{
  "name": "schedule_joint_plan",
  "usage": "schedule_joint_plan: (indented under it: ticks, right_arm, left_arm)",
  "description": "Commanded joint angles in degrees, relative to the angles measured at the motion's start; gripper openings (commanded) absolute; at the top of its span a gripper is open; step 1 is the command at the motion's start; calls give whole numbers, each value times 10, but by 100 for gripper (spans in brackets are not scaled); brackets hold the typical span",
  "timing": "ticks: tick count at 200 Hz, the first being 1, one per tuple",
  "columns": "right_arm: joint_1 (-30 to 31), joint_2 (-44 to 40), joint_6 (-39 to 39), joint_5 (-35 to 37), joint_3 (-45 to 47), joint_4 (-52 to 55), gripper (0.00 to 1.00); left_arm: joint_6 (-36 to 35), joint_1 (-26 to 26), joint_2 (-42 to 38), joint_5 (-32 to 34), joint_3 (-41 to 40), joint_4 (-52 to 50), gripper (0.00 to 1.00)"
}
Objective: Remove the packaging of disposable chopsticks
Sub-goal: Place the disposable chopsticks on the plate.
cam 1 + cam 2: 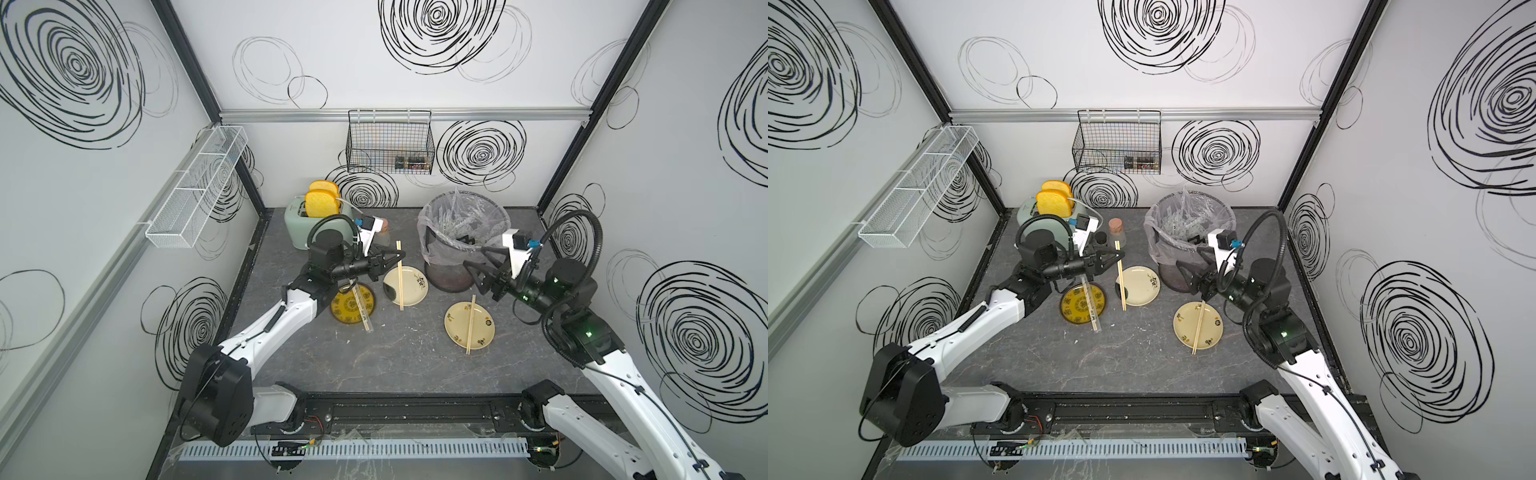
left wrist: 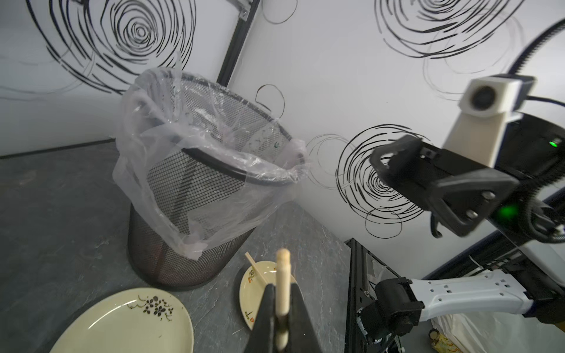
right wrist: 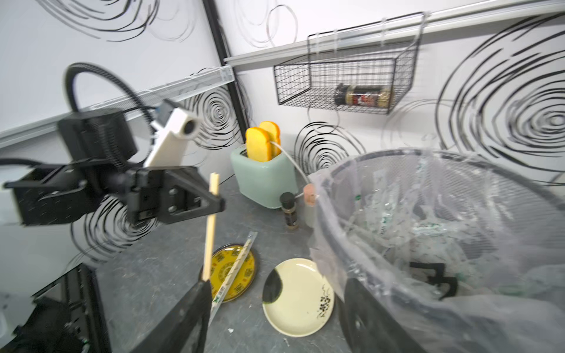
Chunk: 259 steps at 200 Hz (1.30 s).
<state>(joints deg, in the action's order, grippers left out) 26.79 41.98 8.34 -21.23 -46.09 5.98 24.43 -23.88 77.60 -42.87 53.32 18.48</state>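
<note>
Dark marbled surface point(image 1: 395, 365) inside a white booth scrawled with black spirals. Left pincer point(image 1: 395, 260) is clamped near the top of a bare chopstick pair point(image 1: 400, 286), which hangs over the flowered cream plate point(image 1: 415, 291). Right pincer point(image 1: 474, 257) stands wide and empty just beside the lined mesh bin point(image 1: 446, 278). Crumpled clear wrappers point(image 3: 428, 220) lie inside the bin, probably the shed sleeves. A second bare pair point(image 1: 471, 324) rests across the other cream plate point(image 1: 484, 328). The third pair point(image 1: 360, 307) lies on the yellow plate point(image 1: 345, 311), clear sleeve point(image 1: 366, 322) on. Judged two of three done. Left: set down the held pair, strip the last sleeve, bin it.
</note>
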Motion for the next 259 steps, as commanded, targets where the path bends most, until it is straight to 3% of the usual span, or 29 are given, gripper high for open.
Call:
schedule_joint_plan:
  ticks: [1,32,72,104,132,194,259]
  right_arm:
    - [52,-20,-6,29,59,-16,70]
    - [116,-24,33,50,134,-80,69]
    - [219,32,47,157,228,-197,65]
    - [265,72,42,200,287,-290,66]
    - [277,94,47,213,318,-333,66]
    - [276,96,38,246,331,-303,66]
    - [274,67,50,255,347,-310,68]
  left_arm:
    - [17,-14,35,85,24,-54,0]
    - [28,-34,81,155,42,-110,0]
    - [29,-43,164,223,103,-162,0]
    - [35,-48,233,260,169,-212,0]
    - [46,-53,294,297,229,-266,0]
    - [29,-83,415,373,360,-380,0]
    - [23,-86,481,363,436,-429,0]
